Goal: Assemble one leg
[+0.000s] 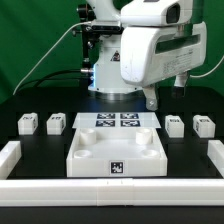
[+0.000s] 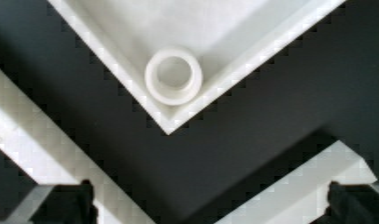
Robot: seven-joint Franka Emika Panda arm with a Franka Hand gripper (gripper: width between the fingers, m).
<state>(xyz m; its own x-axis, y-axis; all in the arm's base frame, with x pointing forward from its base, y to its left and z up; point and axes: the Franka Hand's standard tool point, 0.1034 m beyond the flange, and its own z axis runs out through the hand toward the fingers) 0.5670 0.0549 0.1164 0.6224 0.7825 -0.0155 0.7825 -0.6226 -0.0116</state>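
Observation:
Four small white legs with tags stand on the black table, two at the exterior view's left and two at its right. The large white tray-like piece lies in the middle front. My gripper hangs high near its front right corner, apart from every leg. In the wrist view my gripper is open and empty, with dark fingertips at the picture's lower corners. It looks down on a corner of the tray-like piece with a round socket. No leg shows in the wrist view.
The marker board lies flat behind the tray-like piece. Low white rails run along the table's left, right and front. The robot's base stands at the back. White diagonal bands cross the wrist view near my fingers.

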